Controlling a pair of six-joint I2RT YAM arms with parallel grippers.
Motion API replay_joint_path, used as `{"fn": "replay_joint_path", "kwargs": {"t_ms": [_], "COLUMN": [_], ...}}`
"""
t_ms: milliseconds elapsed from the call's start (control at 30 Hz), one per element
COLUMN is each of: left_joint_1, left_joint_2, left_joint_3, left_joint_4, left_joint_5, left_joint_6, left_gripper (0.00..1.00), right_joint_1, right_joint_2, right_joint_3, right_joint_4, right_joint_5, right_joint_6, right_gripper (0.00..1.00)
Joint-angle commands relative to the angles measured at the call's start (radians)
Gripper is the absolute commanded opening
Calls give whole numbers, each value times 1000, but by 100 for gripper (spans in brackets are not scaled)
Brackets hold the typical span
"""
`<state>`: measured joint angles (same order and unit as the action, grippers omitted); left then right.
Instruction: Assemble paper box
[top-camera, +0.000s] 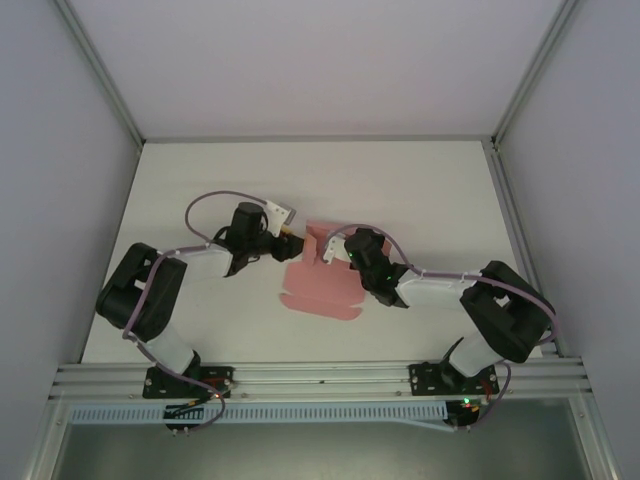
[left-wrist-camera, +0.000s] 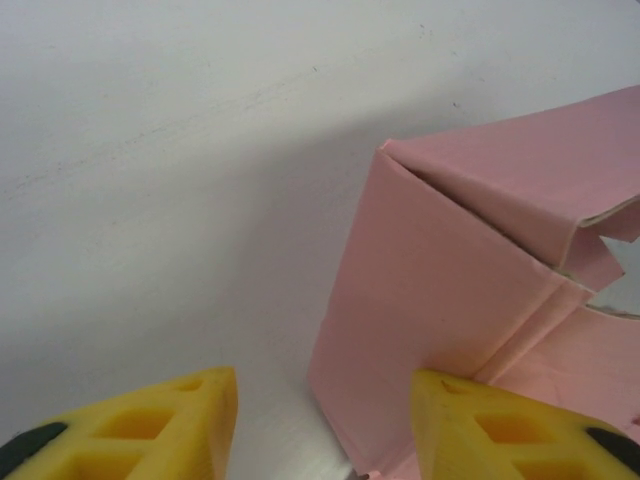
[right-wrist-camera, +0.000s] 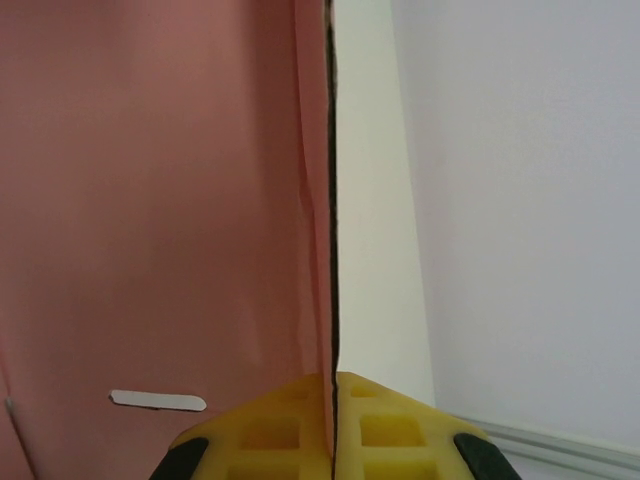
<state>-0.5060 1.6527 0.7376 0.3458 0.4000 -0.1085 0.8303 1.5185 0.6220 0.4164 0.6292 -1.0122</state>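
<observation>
Arm bases sat on the near rail (top-camera: 320, 378), with both arms reaching in toward mid-table.

- **The paper box:** the paper box (top-camera: 318, 288) lay around the middle of the white table (top-camera: 200, 180). Its near part was flat pink card. Its far end was folded up into walls between the two grippers.
- **Right gripper:** the right gripper (top-camera: 337, 250) was at the raised part's right side. In its wrist view the right gripper (right-wrist-camera: 333, 420) had its yellow fingers pressed together. A thin upright card edge ran straight into the seam, so it looked clamped on a wall of the paper box (right-wrist-camera: 150, 200). This was probably to hold that wall upright and stop the sheet sliding.
- **Left gripper:** the left gripper (top-camera: 291, 238) was at the raised part's left side. In its wrist view the left gripper (left-wrist-camera: 325, 430) had its fingers clearly apart, about half-wide, gripping nothing. One finger (left-wrist-camera: 500, 430) sat against the folded pink wall of the paper box (left-wrist-camera: 420, 300), and the other was over bare table. It was likely placed to push or pinch that side wall next.
- **Box state:** the flap above the side wall was tucked loosely, and the corner was not closed.
</observation>
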Motion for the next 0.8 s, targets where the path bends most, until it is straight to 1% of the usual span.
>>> {"fn": "replay_joint_path", "kwargs": {"t_ms": [0, 133, 300, 400, 500, 633, 700, 733, 767], "left_joint_1": [-32, -31, -31, -31, -30, -31, -31, -34, -37], "left_joint_2": [-8, -35, -72, -78, -56, -10, -6, -10, -16], "left_joint_3": [-4, -24, -56, -50, -36, 5, 18, 19, 16], "left_joint_4": [-44, -98, -101, -131, -124, -81, -69, -63, -59], "left_joint_5": [40, 10, -1, -12, 19, 69, 93, 98, 93], "left_joint_6": [54, 65, 67, 88, 94, 70, 61, 63, 66], "left_gripper": [52, 52, 51, 51, 51, 51, 60, 62, 63], "right_joint_1": [7, 9, 9, 9, 9, 17, 21, 24, 25], "right_joint_2": [-7, -19, -25, -30, -36, -38, -35, -35, -36], "right_joint_3": [-13, -21, -27, -27, -27, -28, -24, -25, -25], "right_joint_4": [-35, -29, -21, -18, -27, -32, -41, -41, -37], "right_joint_5": [-18, -11, 7, 10, -6, -14, -5, 3, 7], "right_joint_6": [29, 18, -10, -14, -13, -11, -13, -15, -17], "right_gripper": [0, 0, 0, 0, 0, 0, 0, 0, 0]}}
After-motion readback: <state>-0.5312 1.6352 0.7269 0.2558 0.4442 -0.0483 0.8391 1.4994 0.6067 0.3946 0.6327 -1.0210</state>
